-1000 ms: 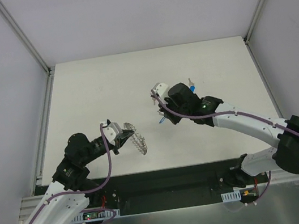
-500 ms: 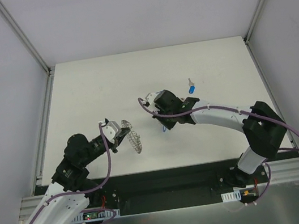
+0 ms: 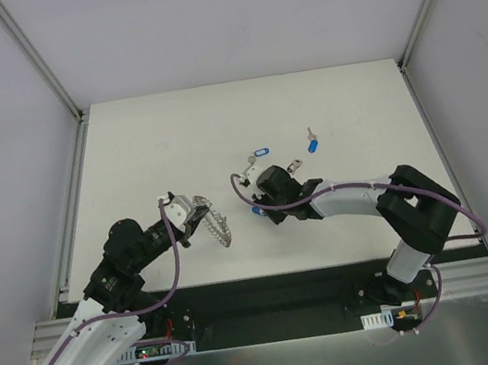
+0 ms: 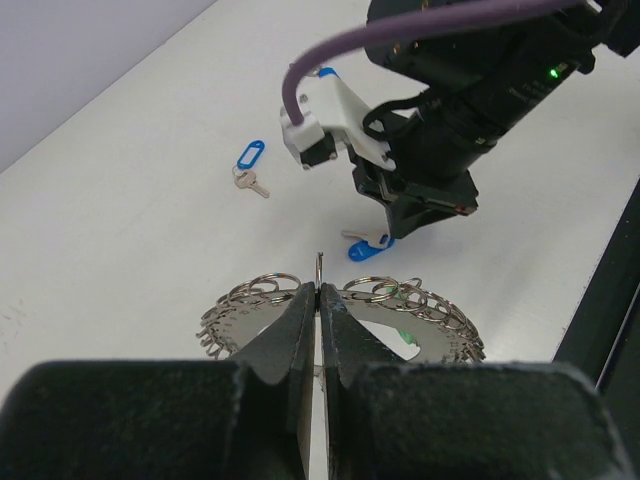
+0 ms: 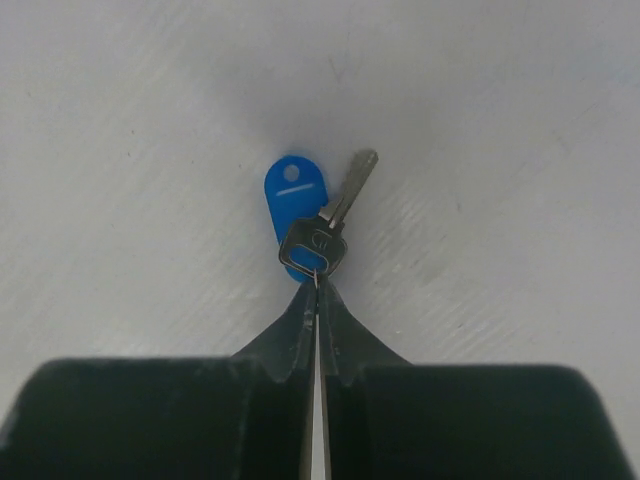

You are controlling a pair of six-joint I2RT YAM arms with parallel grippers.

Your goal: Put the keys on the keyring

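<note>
My left gripper is shut on the rim of the keyring, a flat grey ring edged with small wire loops, and holds it up at the near left. In the left wrist view the gripper pinches the keyring, whose green spot shows. My right gripper is shut on the small wire loop of a silver key with a blue tag, low over the table just right of the keyring. The right gripper's tips meet below the key's head.
Three more keys lie on the white table behind the right gripper: one with a blue tag, one with a dark grey tag, one with a blue tag farther right. Metal frame rails run along the table's sides.
My right gripper has swung left and toward the near edge with the blue-tagged key, coming down low over the table and uncovering two keys behind it. The left gripper and keyring shifted only slightly.
</note>
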